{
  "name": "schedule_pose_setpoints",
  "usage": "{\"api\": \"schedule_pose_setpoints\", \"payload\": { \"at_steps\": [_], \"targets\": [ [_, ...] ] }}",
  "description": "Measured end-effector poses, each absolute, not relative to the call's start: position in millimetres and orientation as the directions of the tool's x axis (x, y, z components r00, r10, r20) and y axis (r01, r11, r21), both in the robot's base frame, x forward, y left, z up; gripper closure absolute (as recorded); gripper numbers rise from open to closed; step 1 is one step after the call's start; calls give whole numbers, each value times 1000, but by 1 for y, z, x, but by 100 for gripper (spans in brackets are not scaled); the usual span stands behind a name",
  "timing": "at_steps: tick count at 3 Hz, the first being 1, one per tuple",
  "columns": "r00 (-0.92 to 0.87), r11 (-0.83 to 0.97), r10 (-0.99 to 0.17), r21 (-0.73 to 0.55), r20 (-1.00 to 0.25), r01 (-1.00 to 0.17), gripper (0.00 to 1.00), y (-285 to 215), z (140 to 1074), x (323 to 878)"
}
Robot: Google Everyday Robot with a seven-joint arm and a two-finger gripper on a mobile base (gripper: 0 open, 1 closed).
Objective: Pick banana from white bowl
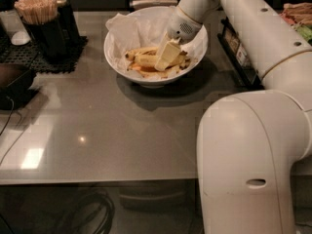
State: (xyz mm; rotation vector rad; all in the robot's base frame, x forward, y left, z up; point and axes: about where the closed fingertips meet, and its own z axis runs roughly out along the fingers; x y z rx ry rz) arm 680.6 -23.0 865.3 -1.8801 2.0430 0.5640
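Observation:
The white bowl (117, 57), lined with crumpled white paper, stands at the back middle of the grey table. Several bananas lie in a pile inside it. A pale-yellow banana (141, 52) with a dark left tip lies across the pile's far side. I cannot tell for sure which banana in the pile is the long straight one. My gripper (166, 57) reaches down into the bowl from the upper right. Its tip is on the pile, just right of that banana, and hides the bananas beneath it.
A dark holder of wooden sticks (36, 18) stands on a black mat (29, 57) at the back left. A dark object (14, 82) with a cable lies at the left edge. A black rack (236, 57) stands right of the bowl. My white arm fills the right foreground.

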Motion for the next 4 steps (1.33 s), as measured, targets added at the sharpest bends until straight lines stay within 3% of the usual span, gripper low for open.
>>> {"api": "schedule_pose_setpoints", "payload": {
  "at_steps": [1, 2, 4],
  "targets": [
    [-89, 77, -879, 45, -469, -996, 87, -31, 875, 679],
    [-83, 87, -886, 12, -457, -996, 100, -37, 887, 673],
    [38, 38, -917, -182, -398, -983, 100, -44, 970, 620]
  ]
}}
